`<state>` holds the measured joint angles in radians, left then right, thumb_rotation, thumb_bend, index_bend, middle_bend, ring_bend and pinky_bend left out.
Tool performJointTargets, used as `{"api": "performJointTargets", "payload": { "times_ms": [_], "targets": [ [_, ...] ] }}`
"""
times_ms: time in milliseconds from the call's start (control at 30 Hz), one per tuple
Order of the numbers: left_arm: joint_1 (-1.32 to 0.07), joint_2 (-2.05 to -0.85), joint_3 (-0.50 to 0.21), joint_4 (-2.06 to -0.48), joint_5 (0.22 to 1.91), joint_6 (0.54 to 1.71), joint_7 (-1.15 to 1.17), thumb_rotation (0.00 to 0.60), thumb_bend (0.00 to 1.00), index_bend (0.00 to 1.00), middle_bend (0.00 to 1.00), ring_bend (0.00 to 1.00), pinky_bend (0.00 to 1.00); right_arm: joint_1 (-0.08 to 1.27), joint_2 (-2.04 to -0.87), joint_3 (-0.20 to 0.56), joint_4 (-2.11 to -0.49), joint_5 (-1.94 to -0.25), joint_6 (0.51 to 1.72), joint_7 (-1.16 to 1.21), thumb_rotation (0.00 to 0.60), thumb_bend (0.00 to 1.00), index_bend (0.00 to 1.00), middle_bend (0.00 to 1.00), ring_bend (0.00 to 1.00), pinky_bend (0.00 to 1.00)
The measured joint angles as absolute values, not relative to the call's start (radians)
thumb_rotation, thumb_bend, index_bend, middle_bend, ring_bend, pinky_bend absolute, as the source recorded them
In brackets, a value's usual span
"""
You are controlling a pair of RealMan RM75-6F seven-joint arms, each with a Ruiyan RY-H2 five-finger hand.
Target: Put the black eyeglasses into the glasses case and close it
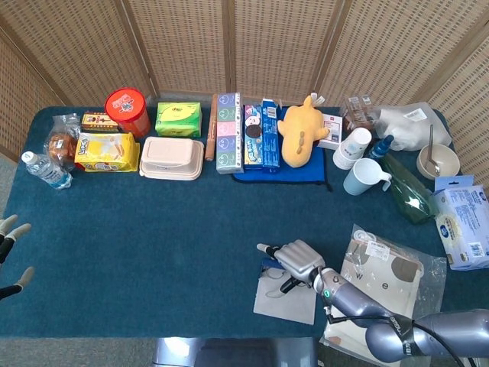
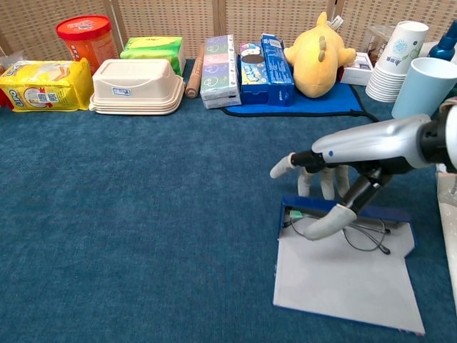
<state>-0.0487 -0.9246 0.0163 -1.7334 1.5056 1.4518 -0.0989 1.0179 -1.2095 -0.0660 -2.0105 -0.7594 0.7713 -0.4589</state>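
Note:
The glasses case (image 2: 389, 214) lies open on the blue cloth near the table's front: a dark blue tray with its grey lid flap (image 2: 343, 282) spread toward me. The black eyeglasses (image 2: 363, 234) lie across the tray, one lens reaching onto the flap. My right hand (image 2: 335, 187) comes in from the right and stands over the case, fingers down behind the frame and thumb curled in front, not yet gripping the glasses. The head view shows that hand (image 1: 296, 262) on the case (image 1: 286, 300). My left hand (image 1: 9, 243) shows only at the far left edge, fingers apart and empty.
A plastic bag with a paper sheet (image 1: 382, 264) lies just right of the case. Along the back stand a white lunch box (image 2: 136, 86), snack boxes (image 2: 220, 61), a yellow plush toy (image 2: 318, 53), paper cups (image 2: 396, 61) and a pale blue mug (image 2: 425, 86).

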Motion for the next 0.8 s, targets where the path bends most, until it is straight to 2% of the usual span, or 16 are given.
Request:
{"api": "performJointTargets", "payload": {
  "times_ms": [267, 800],
  "targets": [
    [-0.051, -0.93, 0.017, -1.728, 1.511, 1.449, -0.104, 0.6, 0.31, 0.12, 0.04, 0.0, 0.0, 0.993, -1.19, -0.102, -2.069, -0.789, 0.8, -0.467, 0.248, 0.16, 0.0, 0.28, 0.37, 0.38],
    [-0.038, -0.926, 0.023, -1.73, 1.514, 1.461, -0.105, 0.6, 0.31, 0.12, 0.04, 0.0, 0.0, 0.982, -1.232, -0.117, -2.075, -0.849, 0.779, -0.461, 0.242, 0.16, 0.0, 0.28, 0.37, 0.38]
  ]
}}
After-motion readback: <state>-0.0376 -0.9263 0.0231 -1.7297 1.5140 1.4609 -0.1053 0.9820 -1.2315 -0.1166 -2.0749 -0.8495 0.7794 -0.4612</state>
